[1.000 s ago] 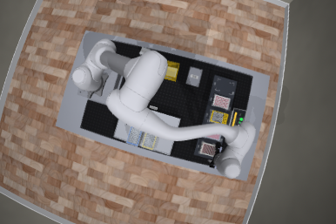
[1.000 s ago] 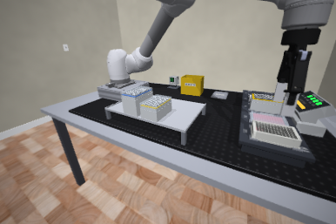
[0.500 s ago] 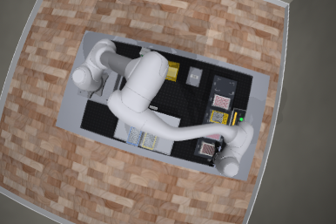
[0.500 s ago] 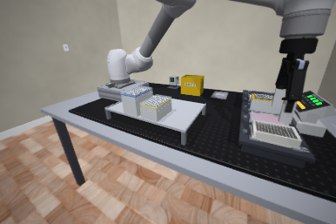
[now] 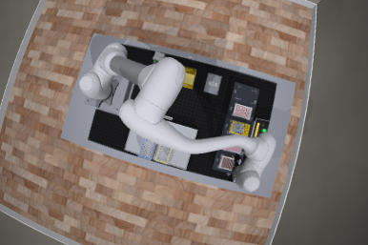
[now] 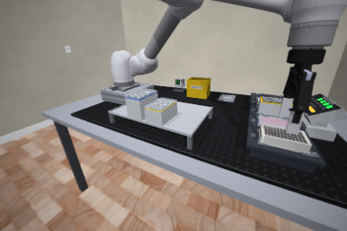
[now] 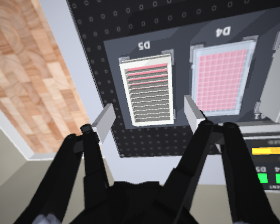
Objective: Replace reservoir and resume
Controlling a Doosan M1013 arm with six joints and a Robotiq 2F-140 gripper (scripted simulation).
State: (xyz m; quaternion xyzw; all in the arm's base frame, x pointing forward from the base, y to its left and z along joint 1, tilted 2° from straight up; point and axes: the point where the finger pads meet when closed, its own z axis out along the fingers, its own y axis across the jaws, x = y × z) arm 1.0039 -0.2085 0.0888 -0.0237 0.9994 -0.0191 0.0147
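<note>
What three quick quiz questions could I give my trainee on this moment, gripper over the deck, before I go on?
1. True or false: the gripper holds the reservoir at D5.
2. Which item sits directly beside the D5 reservoir on the deck? A) the pink plate at D4 B) the yellow box C) the shelf
3. Fill in: in the wrist view the reservoir lies between the two open ____.

Key:
1. False. The fingers stand open and apart from it, holding nothing.
2. A.
3. fingers.
</note>
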